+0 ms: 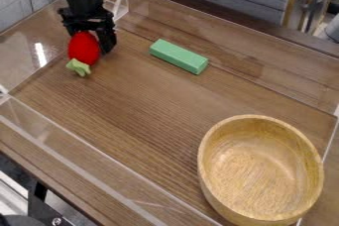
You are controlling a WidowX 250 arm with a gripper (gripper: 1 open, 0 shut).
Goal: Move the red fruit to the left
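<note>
Red fruit (83,51) lies on its side at the far left of the wooden surface (146,121), its green cap toward the camera. The black tool (89,40) points down over it, fingers on either side; whether they grip it I cannot tell. A green block (177,56) lies well to the right, a wooden bowl (261,169) at the near right corner
</note>
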